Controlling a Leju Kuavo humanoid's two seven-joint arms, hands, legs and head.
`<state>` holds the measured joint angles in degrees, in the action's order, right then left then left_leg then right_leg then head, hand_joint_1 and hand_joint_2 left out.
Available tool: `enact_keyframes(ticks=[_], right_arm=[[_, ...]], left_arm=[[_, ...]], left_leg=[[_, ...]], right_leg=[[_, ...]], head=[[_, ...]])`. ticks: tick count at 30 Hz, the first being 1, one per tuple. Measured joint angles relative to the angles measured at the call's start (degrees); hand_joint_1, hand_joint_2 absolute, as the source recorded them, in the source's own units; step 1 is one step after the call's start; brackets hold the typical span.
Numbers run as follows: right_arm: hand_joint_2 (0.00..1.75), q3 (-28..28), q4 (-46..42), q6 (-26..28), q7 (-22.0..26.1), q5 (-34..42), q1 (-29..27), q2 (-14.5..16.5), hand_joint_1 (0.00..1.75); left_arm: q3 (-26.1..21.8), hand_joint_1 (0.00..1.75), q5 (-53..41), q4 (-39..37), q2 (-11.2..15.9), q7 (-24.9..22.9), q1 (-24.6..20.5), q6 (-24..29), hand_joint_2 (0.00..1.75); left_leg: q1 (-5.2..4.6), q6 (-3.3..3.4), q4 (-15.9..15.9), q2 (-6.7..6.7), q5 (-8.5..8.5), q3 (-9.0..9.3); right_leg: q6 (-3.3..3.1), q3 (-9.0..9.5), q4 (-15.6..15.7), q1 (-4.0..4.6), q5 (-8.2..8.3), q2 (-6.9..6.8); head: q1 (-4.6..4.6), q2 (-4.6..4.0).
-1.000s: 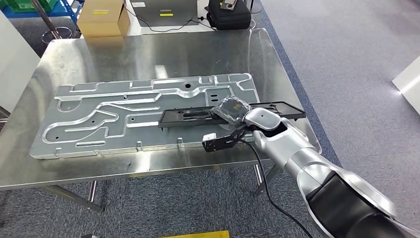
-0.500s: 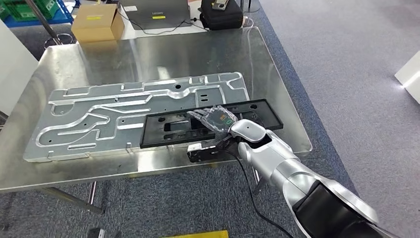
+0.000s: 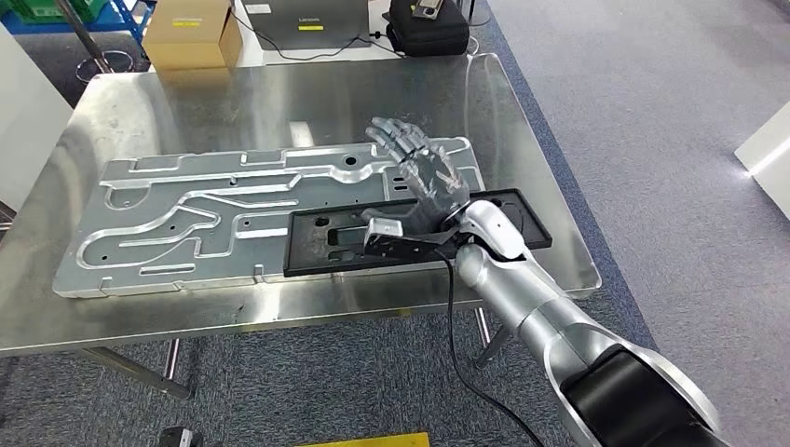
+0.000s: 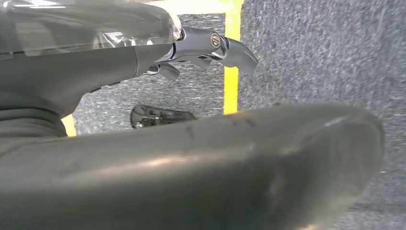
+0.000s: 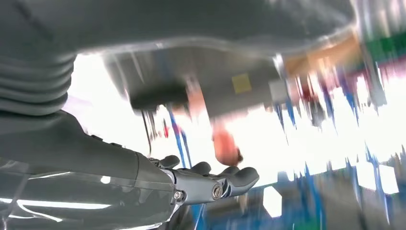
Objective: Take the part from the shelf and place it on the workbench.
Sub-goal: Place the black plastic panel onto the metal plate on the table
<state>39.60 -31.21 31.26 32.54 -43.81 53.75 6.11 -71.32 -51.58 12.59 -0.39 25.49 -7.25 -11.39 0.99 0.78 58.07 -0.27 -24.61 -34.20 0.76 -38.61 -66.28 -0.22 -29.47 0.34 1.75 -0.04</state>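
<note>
The black flat part (image 3: 307,253) lies on the large grey machined plate (image 3: 186,214), its right end jutting out past it. My right hand (image 3: 416,168) hovers above the plate just beyond the part, fingers spread and holding nothing. The black bracket at its wrist hangs over the part's middle. In the right wrist view the right hand (image 5: 95,163) shows extended fingers against a blurred background. My left hand (image 4: 143,62) hangs over grey carpet with its fingers loosely apart and nothing in them.
A cardboard box (image 3: 191,35), a grey case (image 3: 312,20) and a black bag (image 3: 429,26) stand beyond the bench's far edge. A white object (image 3: 769,154) is on the floor to the right. Yellow floor tape (image 4: 231,52) runs under the left hand.
My right hand has let go of the black part and risen away from it toward the far side, fingers spreading. The part now lies flat on the grey plate.
</note>
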Motion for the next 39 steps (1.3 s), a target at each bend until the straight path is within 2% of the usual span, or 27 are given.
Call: enact_keyframes(ticks=[2,3,4,6,7,8,9,10,13,14,17,18,19,20,21,23,24,27,28,30,32,33,34,35,37,38,39], right_arm=[[0.00,-3.8,-9.2,3.4,-1.1,-1.1,-4.8,-3.1,0.00],[0.00,-6.0,-14.7,5.2,-1.9,-2.7,-8.4,-5.0,0.00],[0.00,-8.6,-20.4,6.7,-2.1,-4.4,-12.5,-6.9,0.00],[0.00,-15.5,-31.6,8.4,-0.2,-7.2,-21.9,-10.1,0.00],[0.00,-19.5,-36.7,8.7,1.7,-8.0,-26.6,-11.2,0.00],[0.00,-23.6,-41.2,8.9,3.6,-8.2,-30.9,-11.8,0.00],[0.00,-27.6,-45.2,8.9,5.2,-8.3,-34.6,-12.1,0.00],[0.00,-30.8,-48.3,8.9,6.2,-8.3,-37.5,-12.4,0.00],[0.00,-36.9,-55.0,8.9,6.0,-10.4,-43.3,-12.9,0.00],[0.00,-38.6,-57.2,8.8,4.9,-11.9,-45.5,-13.0,0.00],[0.00,-44.0,-64.6,8.4,2.4,-14.5,-56.1,-12.9,0.00],[0.00,-45.9,-66.5,8.4,2.5,-14.5,-60.1,-12.4,0.00],[0.00,-48.0,-67.8,8.5,2.6,-14.6,-63.7,-11.3,0.00],[0.00,-50.1,-68.5,8.0,2.1,-14.6,-66.8,-9.9,0.00],[0.00,-52.1,-68.5,6.5,0.9,-14.8,-69.0,-8.3,0.00],[0.00,-56.7,-65.6,0.9,-1.5,-15.5,-70.9,-5.2,0.00],[0.00,-59.3,-62.7,-2.1,-2.0,-16.3,-70.7,-4.1,0.00],[0.00,-69.6,-48.1,-8.9,-4.2,-21.3,-67.4,-2.6,0.00],[0.00,-73.5,-40.8,-10.3,-6.4,-23.7,-65.6,-2.7,0.00],[0.00,-80.3,-26.0,-11.5,-10.4,-27.1,-62.2,-3.7,0.00],[0.00,-85.3,-14.8,-12.5,-12.1,-27.8,-60.3,-4.4,0.00],[0.00,-87.1,-10.5,-13.3,-13.0,-27.9,-59.5,-4.6,0.00],[0.00,-88.6,-6.8,-14.3,-14.3,-28.1,-58.7,-4.7,0.00],[0.00,-89.8,-3.5,-15.6,-16.4,-28.6,-57.9,-4.8,0.00],[0.00,-91.6,2.2,-19.3,-21.9,-29.9,-56.7,-4.8,0.00],[0.00,-92.3,4.6,-21.1,-24.7,-30.5,-56.3,-4.8,0.00],[0.00,-92.9,6.7,-22.7,-26.9,-30.8,-55.9,-4.8,0.00]], left_arm=[[-0.2,0.00,1.2,0.0,0.0,0.8,0.6,-0.6,0.00],[-0.5,0.00,1.8,0.0,0.0,1.2,1.1,-0.7,0.00],[-0.8,0.00,2.4,0.0,-0.1,1.5,1.5,-0.8,0.00],[-1.6,0.00,3.4,0.0,-0.4,2.1,2.5,-0.9,0.00],[-1.9,0.00,3.7,0.0,-0.5,2.3,2.9,-0.9,0.00],[-2.3,0.00,4.0,0.0,-0.7,2.4,3.3,-1.0,0.00],[-2.6,0.00,4.1,-0.1,-0.8,2.5,3.5,-1.0,0.00],[-2.8,0.00,4.3,-0.1,-0.9,2.5,3.7,-1.0,0.00],[-3.4,0.00,4.6,-0.1,-0.8,2.6,3.6,-1.1,0.00],[-3.6,0.00,4.9,-0.1,-0.9,2.9,3.5,-1.0,0.00],[-4.2,0.00,6.0,-0.2,-1.0,4.2,3.5,-0.6,0.00],[-4.4,0.00,6.3,-0.3,-1.0,4.4,3.7,-0.5,0.00],[-4.6,0.00,6.5,-0.3,-1.1,4.6,4.0,-0.4,0.00],[-4.8,0.00,6.6,-0.3,-1.2,4.6,4.1,-0.4,0.00],[-5.0,0.00,6.6,-0.3,-1.2,4.7,4.2,-0.3,0.00],[-5.3,0.00,6.5,-0.3,-1.4,4.7,4.2,-0.3,0.00],[-5.4,0.00,6.5,-0.3,-1.6,4.7,4.1,-0.3,0.00],[-5.6,0.00,6.4,-0.3,-2.0,4.6,3.8,-0.4,0.00],[-5.6,0.00,6.4,-0.3,-2.1,4.5,3.7,-0.4,0.00],[-5.7,0.00,6.4,-0.3,-2.2,4.5,3.6,-0.4,0.00],[-5.8,0.00,6.2,-0.3,-2.2,4.5,3.7,-0.4,0.00],[-5.8,0.00,6.2,-0.3,-2.2,4.5,3.8,-0.4,0.00],[-5.8,0.00,6.1,-0.3,-2.2,4.5,3.8,-0.3,0.00],[-5.8,0.00,6.1,-0.3,-2.3,4.5,3.8,-0.3,0.00],[-5.9,0.00,6.1,-0.3,-2.5,4.4,3.7,-0.1,0.00],[-6.0,0.00,6.1,-0.3,-2.6,4.4,3.7,0.0,0.00],[-6.1,0.00,6.1,-0.3,-2.8,4.4,3.7,0.1,0.00]], left_leg=[[-0.01,0.30,0.0,-0.17,-0.11,0.08],[-0.01,0.40,0.0,-0.34,-0.20,0.18],[-0.02,0.47,0.0,-0.59,-0.31,0.32],[-0.07,0.49,0.0,-1.08,-0.64,0.73],[-0.22,0.35,0.1,-1.28,-0.86,0.86],[-0.33,0.17,0.2,-1.37,-1.06,0.93],[-0.43,-0.06,0.2,-1.37,-1.24,0.95],[-0.52,-0.33,0.2,-1.27,-1.37,0.98],[-0.68,-1.15,1.1,-0.71,-2.58,0.95],[-0.67,-1.43,3.0,-0.53,-4.02,0.28],[-0.33,-2.06,13.1,-0.18,-9.71,-3.88],[-0.28,-2.21,15.1,-0.12,-10.35,-4.63],[-0.23,-2.30,15.0,-0.07,-9.84,-4.35],[-0.18,-2.33,12.7,-0.05,-8.36,-2.95],[-0.15,-2.28,8.8,-0.06,-6.45,-0.74],[-0.27,-1.80,1.6,-0.12,-4.08,3.11],[-0.38,-1.44,-0.2,-0.13,-3.75,4.02],[-0.62,-0.07,-1.0,0.04,-3.13,4.25],[-0.60,0.44,-1.1,0.15,-2.71,4.23],[-0.52,1.24,-1.4,0.28,-1.98,3.90],[-0.72,1.49,-1.3,0.21,-1.60,3.27],[-0.83,1.46,-1.2,0.27,-1.46,2.96],[-0.89,1.38,-1.1,0.38,-1.34,2.69],[-0.91,1.29,-0.9,0.49,-1.25,2.46],[-0.95,1.03,-0.5,0.60,-1.12,2.08],[-1.03,0.80,-0.3,0.60,-1.05,1.93],[-1.11,0.49,-0.1,0.59,-0.93,1.78]], right_leg=[[0.29,-3.32,-7.0,-0.09,-2.70,-0.02],[0.34,-4.03,-8.4,-0.12,-2.70,-0.03],[0.28,-3.66,-7.6,-0.14,-1.68,-0.03],[-0.29,-0.15,-0.4,0.05,2.14,-0.21],[-0.66,1.77,3.4,0.29,3.51,-0.46],[-0.94,3.11,6.2,0.50,4.30,-0.68],[-1.12,3.73,7.6,0.67,4.46,-0.77],[-1.17,3.82,7.8,0.77,4.30,-0.69],[-1.68,4.19,8.6,0.18,4.59,-0.20],[-1.90,4.43,8.9,-0.03,4.67,-0.24],[-2.24,4.84,9.0,0.01,4.37,-0.98],[-2.25,4.87,9.0,0.02,4.28,-1.20],[-2.22,4.88,9.0,0.00,4.22,-1.28],[-2.16,4.89,8.9,-0.03,4.16,-1.23],[-2.08,4.90,8.8,-0.06,4.12,-1.08],[-1.69,4.83,8.5,0.09,4.06,-0.53],[-1.40,4.79,8.4,0.10,4.10,-0.27],[-0.19,4.82,8.3,-0.08,4.37,0.04],[0.18,4.61,7.7,-0.15,3.70,0.02],[0.70,3.03,3.4,-0.39,0.08,-0.03],[1.08,0.27,-4.0,-0.55,-4.28,-0.06],[1.21,-0.52,-6.6,-0.61,-5.28,-0.07],[1.29,-0.40,-7.3,-0.67,-5.23,-0.08],[1.29,0.89,-5.7,-0.73,-4.17,-0.11],[1.05,5.71,2.1,-0.84,-1.29,-0.13],[0.79,7.64,5.5,-0.78,-0.25,-0.09],[0.50,8.76,7.7,-0.68,0.29,-0.03]], head=[[-0.01,0.00],[0.01,0.00],[0.02,0.00],[0.05,0.00],[0.05,0.00],[0.04,0.00],[0.01,0.00],[0.00,0.00],[-0.13,0.00],[-0.29,0.00],[-0.64,0.00],[-0.65,0.00],[-0.65,0.00],[-0.65,0.00],[-0.66,0.00],[-0.68,0.00],[-0.69,0.00],[-0.69,0.00],[-0.62,0.00],[-0.37,0.00],[-0.18,0.00],[-0.18,0.00],[-0.19,0.00],[-0.20,0.00],[-0.18,0.00],[-0.20,0.00],[-0.23,0.00]])
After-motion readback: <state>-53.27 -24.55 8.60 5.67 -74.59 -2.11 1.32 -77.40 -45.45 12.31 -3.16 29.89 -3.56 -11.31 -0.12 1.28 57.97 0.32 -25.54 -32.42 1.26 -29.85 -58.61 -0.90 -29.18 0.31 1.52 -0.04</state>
